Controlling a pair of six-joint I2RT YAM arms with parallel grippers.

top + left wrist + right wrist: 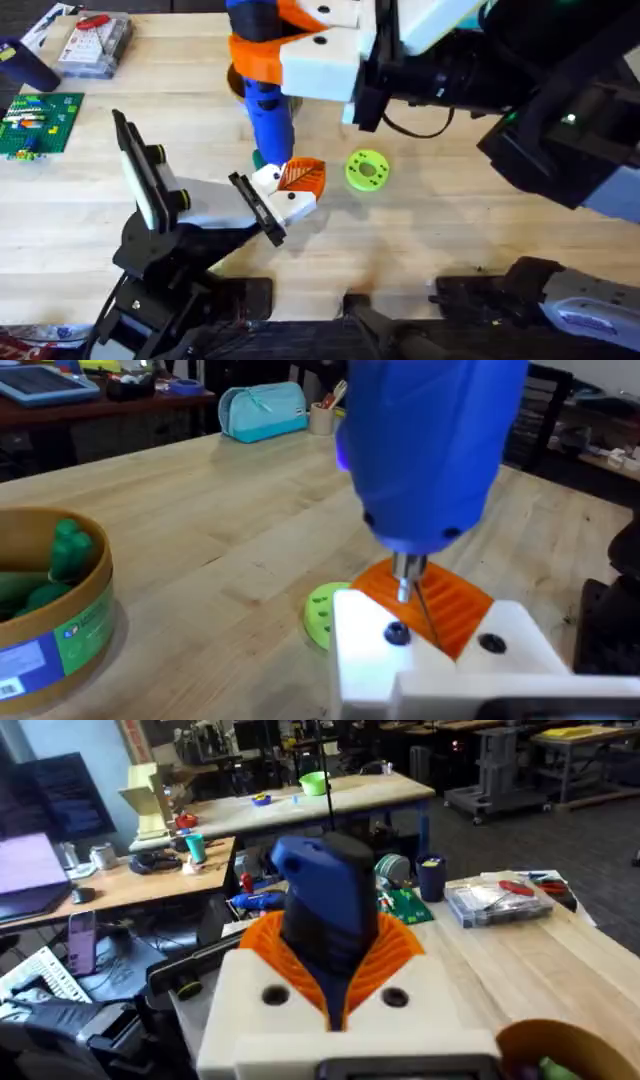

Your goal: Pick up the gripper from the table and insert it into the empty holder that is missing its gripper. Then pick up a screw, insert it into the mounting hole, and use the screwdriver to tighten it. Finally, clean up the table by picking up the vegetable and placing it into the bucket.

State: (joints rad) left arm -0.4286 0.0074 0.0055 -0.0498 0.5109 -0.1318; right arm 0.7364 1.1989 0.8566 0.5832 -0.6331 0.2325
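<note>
My right gripper [268, 45], white with orange pads, is shut on the blue screwdriver [270, 120], which points down; its grip also shows in the right wrist view [330, 955]. The orange ribbed gripper [303, 177] on its white base sits against the black plate of the holder [215, 205], at the end of the black arm at lower left. In the left wrist view the screwdriver [430, 450] has its metal tip just above the white base [440, 650], close to a dark screw head [395, 632]. A green vegetable [60, 555] lies inside the bucket [75, 635].
A lime-green disc [366, 170] lies just right of the orange finger. A green brick plate [40, 122] and a clear parts box [95, 45] are at the far left. The bucket [234, 82] stands behind the screwdriver, mostly hidden.
</note>
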